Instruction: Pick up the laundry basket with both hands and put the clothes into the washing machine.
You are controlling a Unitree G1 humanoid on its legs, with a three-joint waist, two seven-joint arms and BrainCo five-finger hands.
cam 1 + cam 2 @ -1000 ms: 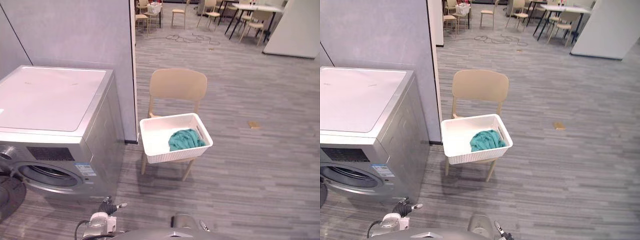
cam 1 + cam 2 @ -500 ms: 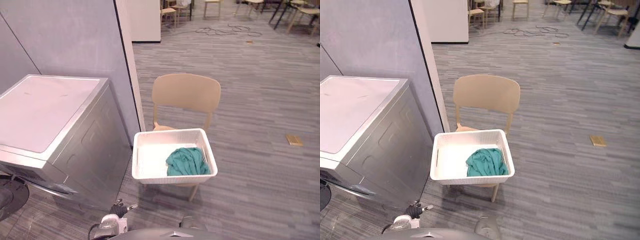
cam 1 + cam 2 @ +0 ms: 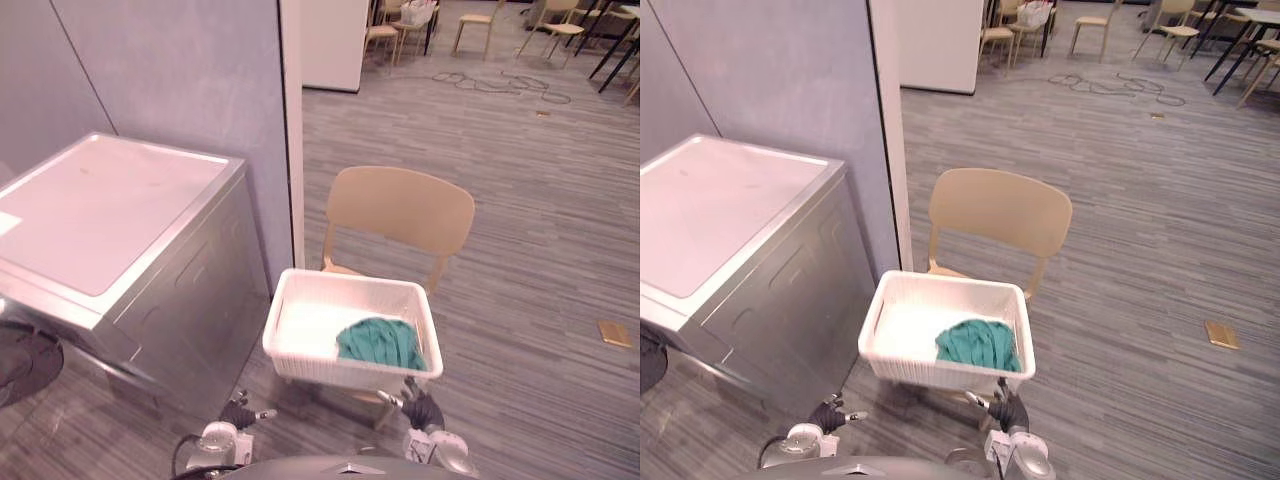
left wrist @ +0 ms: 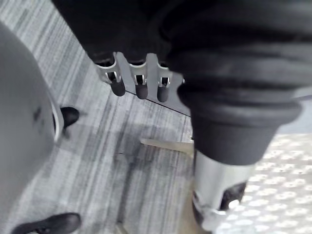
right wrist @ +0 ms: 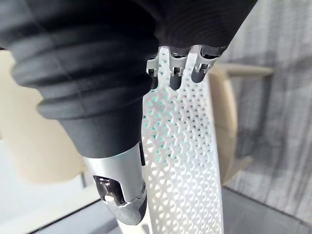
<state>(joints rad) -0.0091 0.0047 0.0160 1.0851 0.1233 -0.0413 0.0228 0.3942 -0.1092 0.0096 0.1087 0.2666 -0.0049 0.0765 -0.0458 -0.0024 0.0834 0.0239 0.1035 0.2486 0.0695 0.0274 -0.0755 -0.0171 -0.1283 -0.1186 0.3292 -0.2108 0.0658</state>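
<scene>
Reach step: left hand (image 3: 240, 412) and right hand (image 3: 424, 410) loose-fingered, empty; laundry basket (image 3: 330, 367) holding teal clothes (image 3: 380, 342) sits ungrasped on chair (image 3: 400, 208), just beyond right fingertips; next move probably right fingers grasping the clothes.

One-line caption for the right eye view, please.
White laundry basket with teal clothes on a beige chair beside the washing machine.

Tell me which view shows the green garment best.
The right eye view: the green garment lies whole in the white basket, seen from above. The left eye view matches. The right wrist view gives faint green through basket mesh; the left wrist view, basket mesh.
</scene>
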